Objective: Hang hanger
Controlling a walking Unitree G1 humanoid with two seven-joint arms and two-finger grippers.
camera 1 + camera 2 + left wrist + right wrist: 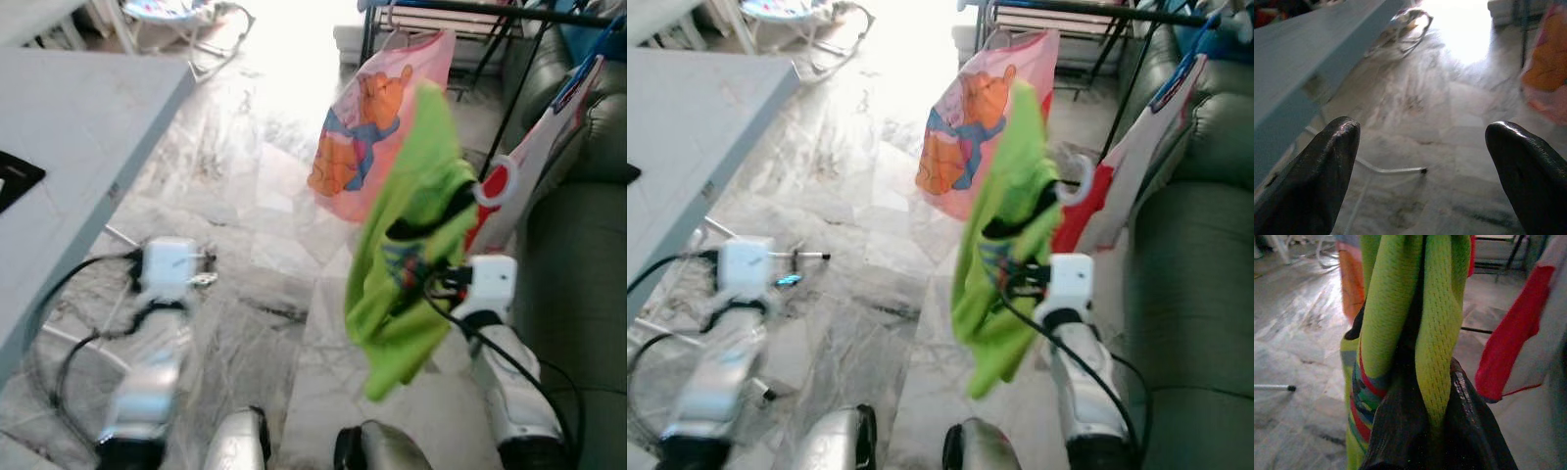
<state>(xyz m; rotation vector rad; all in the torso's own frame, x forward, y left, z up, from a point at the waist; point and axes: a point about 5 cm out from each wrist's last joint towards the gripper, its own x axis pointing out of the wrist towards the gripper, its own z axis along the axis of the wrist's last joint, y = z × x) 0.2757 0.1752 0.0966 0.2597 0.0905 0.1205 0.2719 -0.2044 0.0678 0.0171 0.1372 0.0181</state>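
A bright green mesh shirt (407,235) on a hanger hangs in the air before me, with my right gripper (1418,391) shut on its bunched middle. Black fingers (428,227) press into the cloth. A white curved hook (487,184) sticks out at the shirt's right side, below the black rack rail (470,9) and apart from it. On that rail hang a pink bear-print garment (377,122) and a white-and-red one (534,152). My left gripper (1422,142) stands open over the marble floor, holding nothing, on the left arm (167,266).
A dark green sofa (578,264) runs along the right. A grey table (69,127) fills the left, its thin metal foot (808,257) on the floor. A baby bouncer (186,20) stands at the far back. Bare marble floor (245,186) lies between.
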